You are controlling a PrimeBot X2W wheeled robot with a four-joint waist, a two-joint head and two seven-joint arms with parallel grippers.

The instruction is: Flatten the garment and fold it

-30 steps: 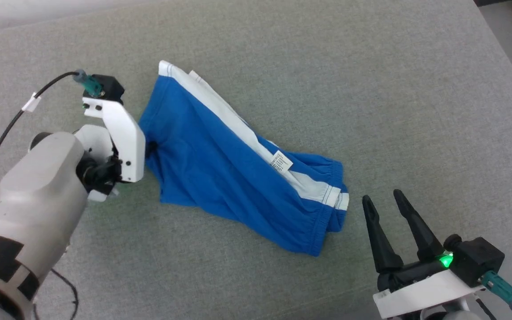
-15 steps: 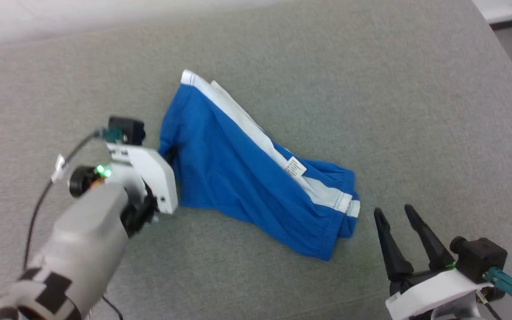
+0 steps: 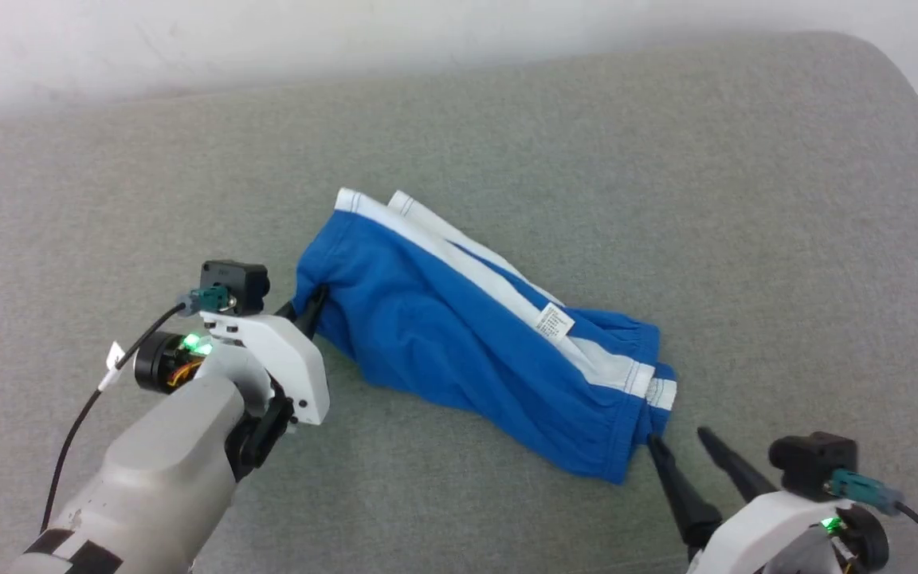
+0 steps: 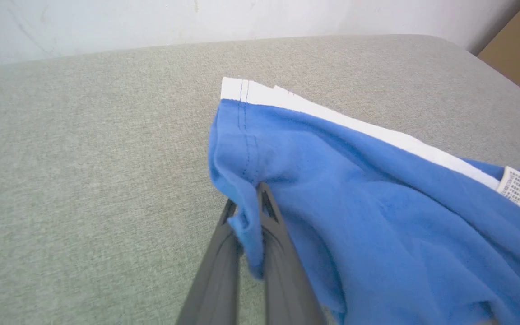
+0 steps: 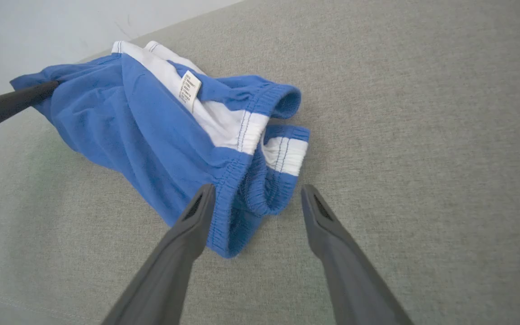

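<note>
1. The left gripper (image 4: 247,203), at the bottom centre of the left wrist view, is clamped on a blue edge fold of the garment (image 4: 377,234).
2. The right gripper (image 5: 256,195), low in the right wrist view, stands spread apart, its tips flanking the waistband (image 5: 237,203).
3. The garment lies crumpled mid-frame in the head view on the grey cushion (image 3: 706,183).

- Spreads flat beneath and ahead of both sets of jaws: grey-green woven padded surface (image 3: 666,199), rounded at its far right corner.
- Lies directly on it, rumpled: blue garment (image 3: 443,335), stretching from left gripper (image 3: 311,307) to right gripper (image 3: 678,440).
- Hem edge pinched in the closed left jaws.
- Gathered waistband end just ahead of, partly between, the spread right jaws.
- White label (image 3: 555,321) face up, nearer the right jaws.
</note>
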